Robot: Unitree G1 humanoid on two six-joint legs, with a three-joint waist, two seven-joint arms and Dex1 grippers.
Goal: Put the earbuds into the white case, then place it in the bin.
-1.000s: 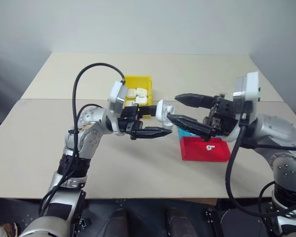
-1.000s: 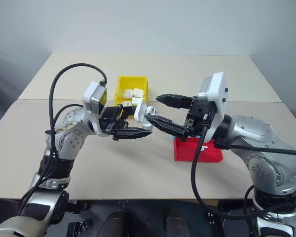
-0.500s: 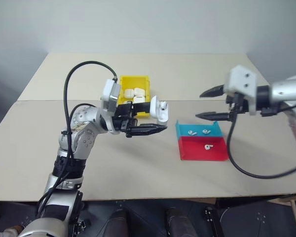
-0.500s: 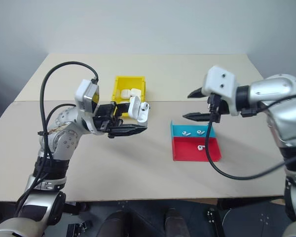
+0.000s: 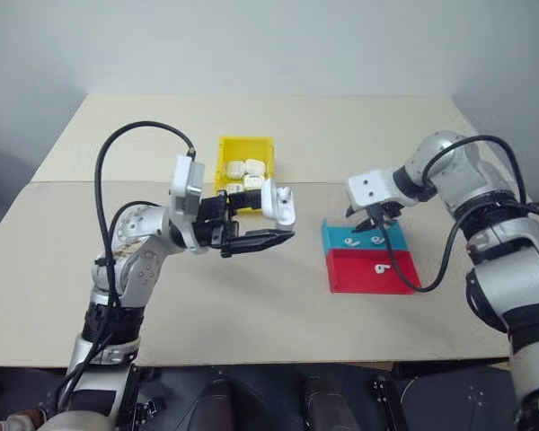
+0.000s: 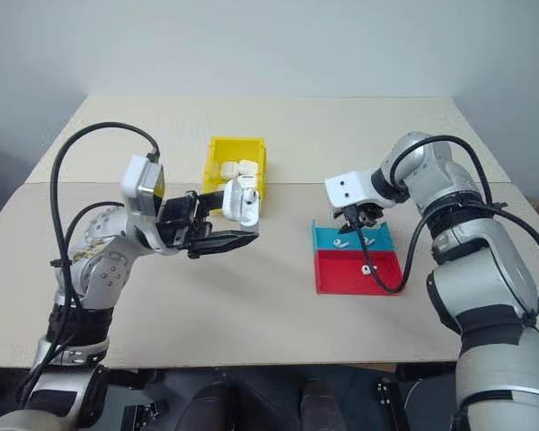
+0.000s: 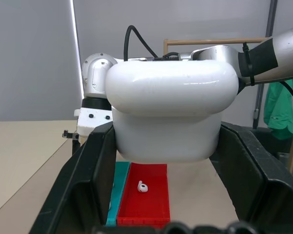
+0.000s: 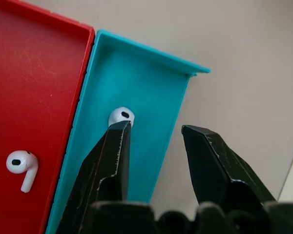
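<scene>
Fetching an earbud: the left gripper (image 5: 262,241) clamps the white case (image 5: 278,203) while the right gripper (image 8: 156,146), half-open and empty, must close on the teal-side earbud (image 8: 121,115) at the tray's (image 5: 370,269) twelve o'clock end.

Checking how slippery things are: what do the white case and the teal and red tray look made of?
The white case looks like glossy hard plastic: smooth, rounded, with soft highlights along its top. The tray looks like thin moulded plastic in a duller, satin finish, with faint scuffs on the red half and thin upright rims.
</scene>
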